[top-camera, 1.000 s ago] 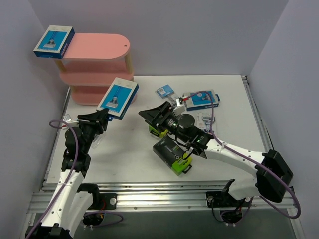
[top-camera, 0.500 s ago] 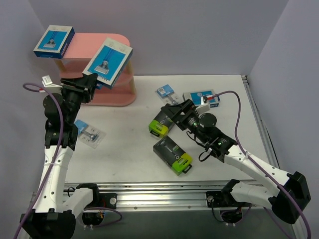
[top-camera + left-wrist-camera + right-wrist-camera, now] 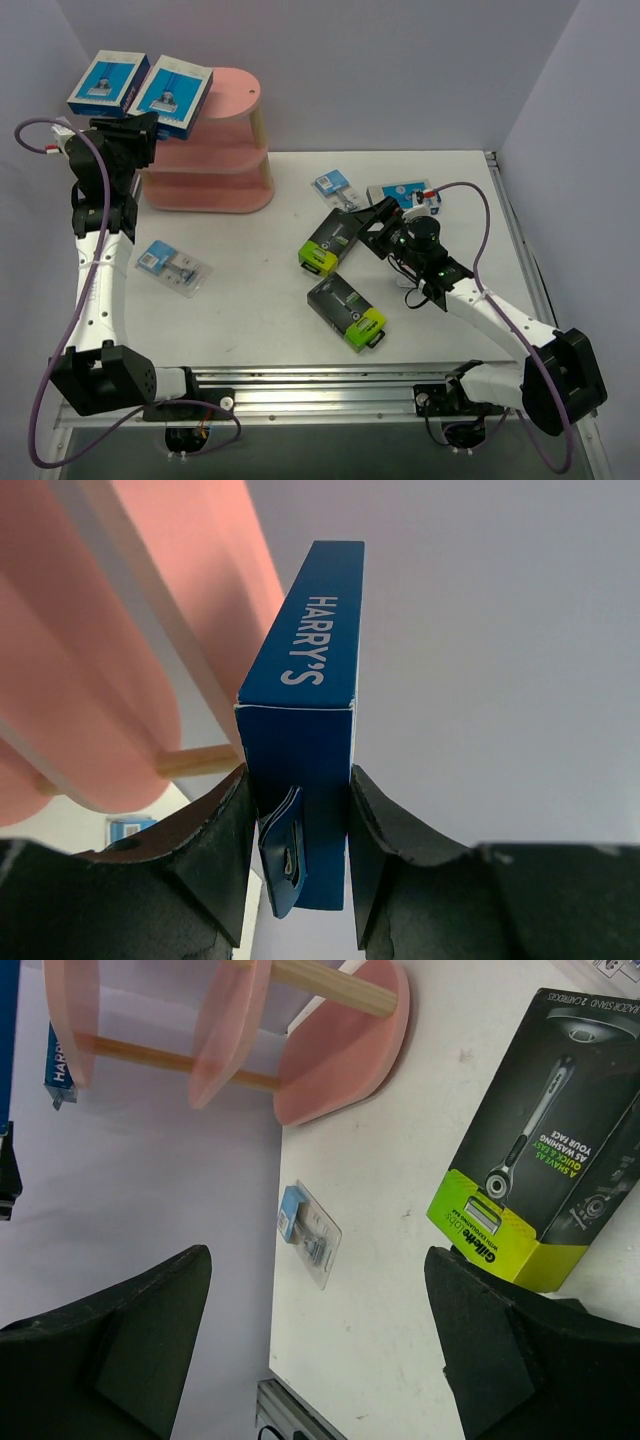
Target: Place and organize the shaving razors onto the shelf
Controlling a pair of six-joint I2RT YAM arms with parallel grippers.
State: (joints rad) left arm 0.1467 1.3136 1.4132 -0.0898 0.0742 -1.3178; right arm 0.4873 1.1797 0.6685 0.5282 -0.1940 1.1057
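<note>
Two pincers show here, and their states are different. The left pincer (image 3: 298, 815) holds a blue-and-white box (image 3: 312, 630): one finger presses on each broad side, and the box stands out straight ahead of the fingers. This pincer is lifted high, at the level of the top board of the pink shelf (image 3: 225, 120). The held box is over that board, but I cannot tell if it touches it. Just to the left of the held box, a second blue-and-white box (image 3: 108, 83) rests on the left end of the same board, partly over its edge.

The right pincer (image 3: 370, 222) is well above the table (image 3: 260, 300), with its fingers wide apart and nothing between them. Well below its fingertips lies a black box with a lime-green end (image 3: 330, 243); no finger touches it. Another black box (image 3: 347, 312) lies near, on the side toward the arm bases. Behind this pincer, partly hidden by it, is a blue-and-white pack (image 3: 400, 192), and a small pack (image 3: 331, 183) lies near, on the far side. Well apart, far ahead of the open fingers, a clear pack with a blue card (image 3: 172, 265) lies flat on the table.
</note>
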